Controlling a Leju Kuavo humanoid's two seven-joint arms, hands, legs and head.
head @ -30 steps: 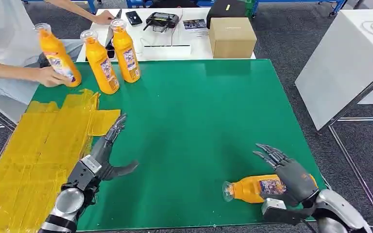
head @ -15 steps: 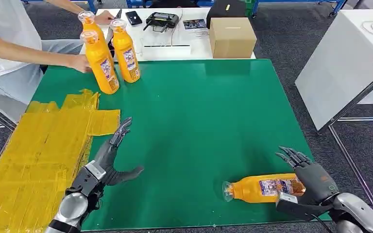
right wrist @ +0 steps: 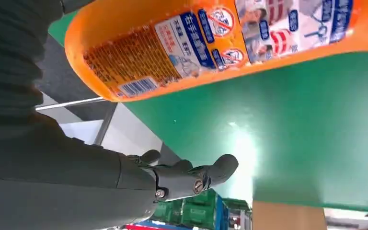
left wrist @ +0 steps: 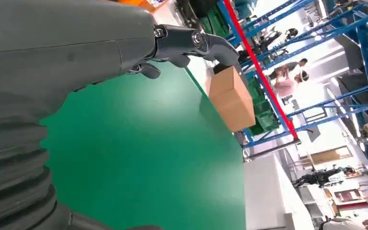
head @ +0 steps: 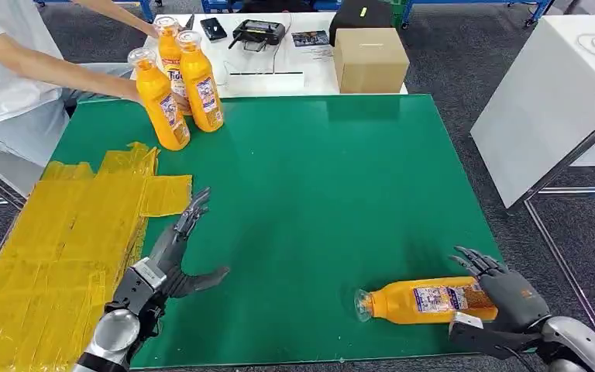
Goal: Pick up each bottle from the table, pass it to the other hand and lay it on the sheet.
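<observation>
An orange bottle [head: 418,301] lies on its side near the front right of the green table [head: 318,194], cap toward the left. My right hand [head: 506,293] hovers at its base end with fingers spread, holding nothing. In the right wrist view the bottle [right wrist: 211,43] sits close beside the open fingers [right wrist: 187,177]. My left hand [head: 172,257] is open over the table, beside the yellow sheet [head: 54,240] at front left. Two bottles [head: 159,102] [head: 200,82] stand upright at the back left. A person's hand [head: 177,99] holds a third bottle [head: 169,45] behind them.
The person sits at the table's left back corner, arms reaching in. A cardboard box [head: 370,58] and small devices [head: 257,32] rest on the white table behind. Another white table [head: 550,101] stands to the right. The left wrist view shows the box [left wrist: 232,98] too.
My right hand has slid back off the lying bottle toward the table's front right corner. The person has moved a third bottle in behind the two standing ones. My left hand shifted slightly.
</observation>
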